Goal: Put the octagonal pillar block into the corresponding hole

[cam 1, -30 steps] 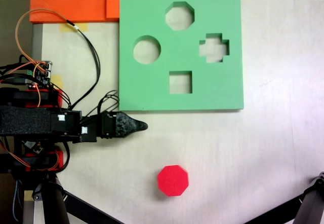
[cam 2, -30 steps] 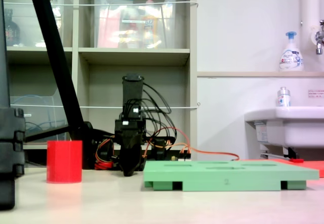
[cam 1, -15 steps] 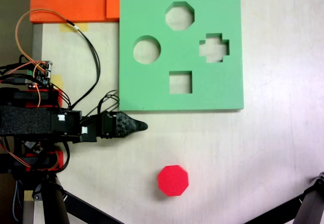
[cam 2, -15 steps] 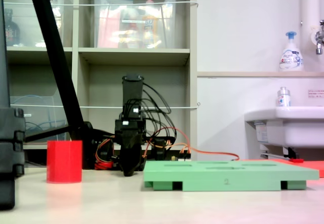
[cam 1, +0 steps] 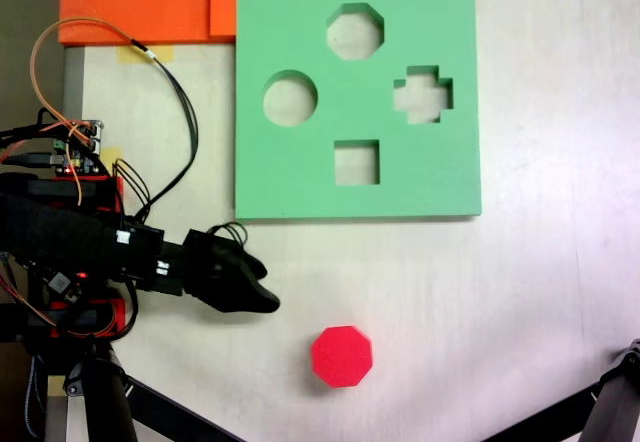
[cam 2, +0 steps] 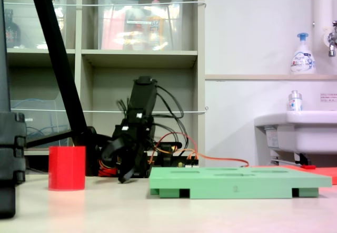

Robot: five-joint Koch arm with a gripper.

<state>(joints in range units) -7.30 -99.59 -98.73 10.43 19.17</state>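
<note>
The octagonal pillar block (cam 1: 341,356) is a bright red foam prism standing upright on the pale table, below the green foam board (cam 1: 300,177); it also stands at the left in the side-on fixed view (cam 2: 67,168). The corresponding hole (cam 1: 355,31) is the eight-sided cutout near the board's top edge. My gripper (cam 1: 262,287) hangs low over the table, up and to the left of the block and apart from it. From the side my gripper (cam 2: 115,167) tilts toward the block, its jaws spread and nothing between them.
The board (cam 2: 239,182) also has a round cutout (cam 1: 290,98), a cross cutout (cam 1: 422,94) and a square cutout (cam 1: 357,162). Orange foam sheets (cam 1: 140,2) lie at the top left. Loose wires (cam 1: 185,112) loop beside the arm's base. Black tripod legs (cam 1: 600,412) cross the lower corners.
The arm has swung down in the top-down view, toward the red block, and the gripper has tilted and closed its jaws a little. Block and board have not moved.
</note>
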